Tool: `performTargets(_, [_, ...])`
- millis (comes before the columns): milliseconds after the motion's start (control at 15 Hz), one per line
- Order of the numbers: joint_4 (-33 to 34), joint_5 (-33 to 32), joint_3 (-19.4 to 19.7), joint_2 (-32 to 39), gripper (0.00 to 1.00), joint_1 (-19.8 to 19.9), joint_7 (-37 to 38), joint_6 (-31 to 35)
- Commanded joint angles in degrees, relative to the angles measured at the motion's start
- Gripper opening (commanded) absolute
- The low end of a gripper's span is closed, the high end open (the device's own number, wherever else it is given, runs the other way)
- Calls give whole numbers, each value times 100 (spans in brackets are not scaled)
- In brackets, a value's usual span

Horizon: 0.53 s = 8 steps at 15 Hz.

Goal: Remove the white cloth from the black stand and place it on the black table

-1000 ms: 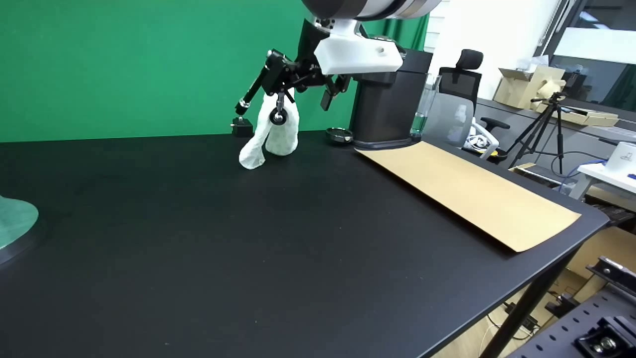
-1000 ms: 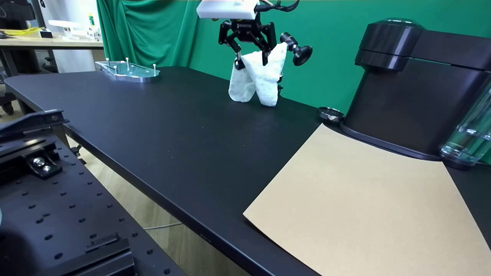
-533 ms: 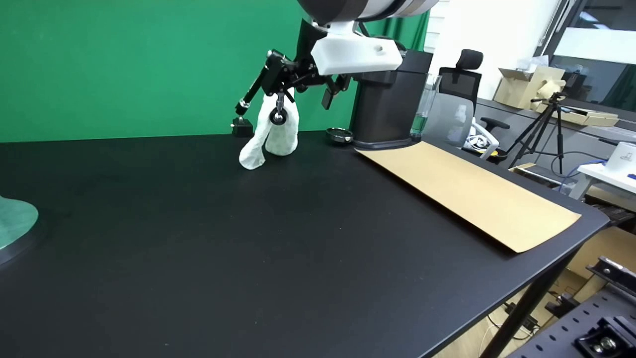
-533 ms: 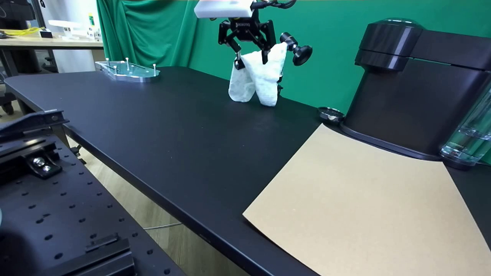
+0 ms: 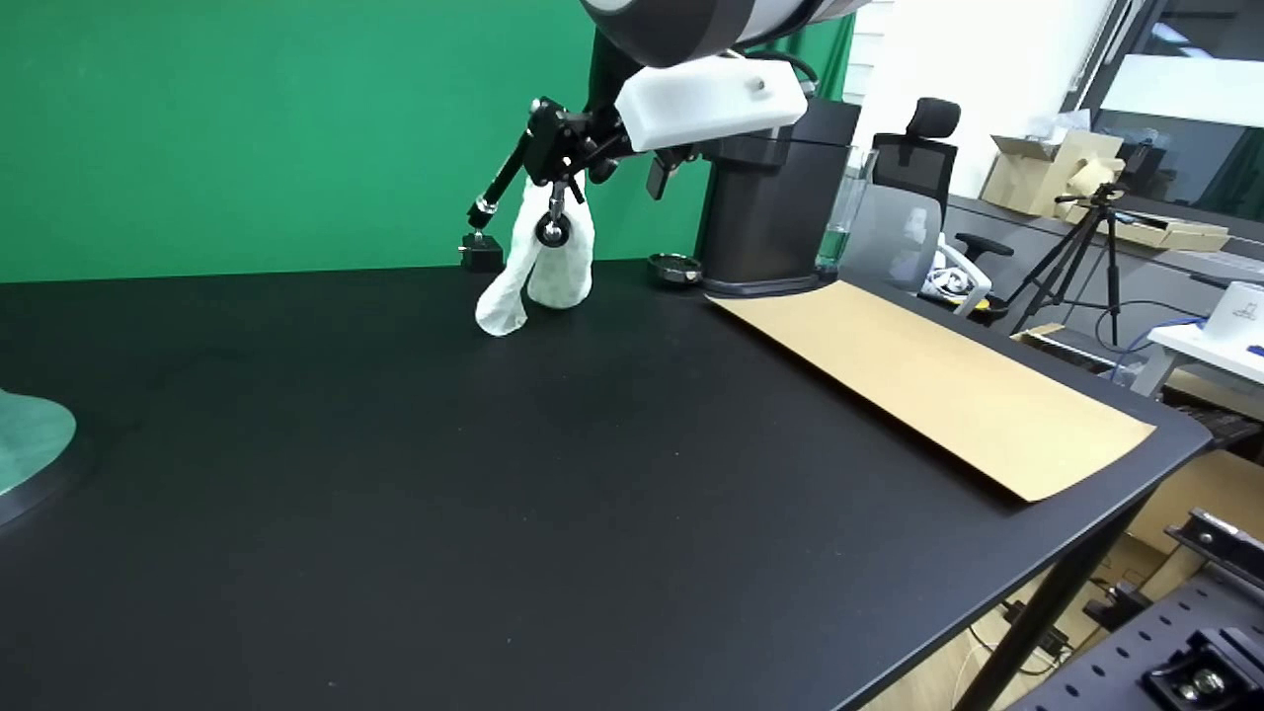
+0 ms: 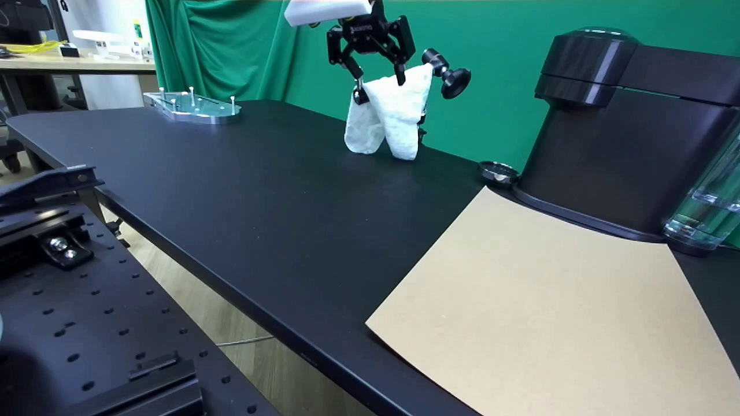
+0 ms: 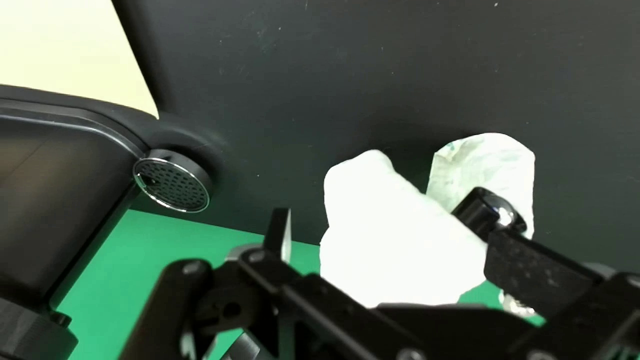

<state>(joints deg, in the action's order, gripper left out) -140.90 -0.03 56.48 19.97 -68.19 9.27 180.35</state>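
The white cloth [image 5: 568,269] hangs folded over the black stand [image 5: 482,254] at the back of the black table [image 5: 494,494]. It also hangs there in an exterior view [image 6: 404,112], where a round stand end [image 6: 360,94] and a black knob [image 6: 455,84] show beside it. My gripper [image 6: 378,76] is open at the top of the cloth. In the wrist view my gripper [image 7: 387,232] stands wide, with the cloth [image 7: 395,245] between and beyond its fingers [image 7: 278,232]. The cloth touches or nearly touches one finger; I cannot tell which. The stand is partly hidden by the cloth.
A tall black coffee machine [image 6: 624,150] stands to one side with a small round metal piece [image 6: 498,172] by its foot. A tan sheet [image 5: 928,385] lies on the table before it. A clear plate with pegs [image 6: 193,110] sits at the far end. A green backdrop [image 5: 296,148] rises behind.
The gripper and wrist have tilted and risen slightly, and one fingertip sits higher over the cloth. The cloth and stand have not moved.
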Motion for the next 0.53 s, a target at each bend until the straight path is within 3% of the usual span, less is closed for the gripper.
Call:
performTargets(0, [-95,76,1274,201,100,-1406,329,388])
performTargets(267, [-421,494,2687,626,100,-2991,304,598])
performTargets(467, [-431,1082,3244,818,100,-3760,89,760])
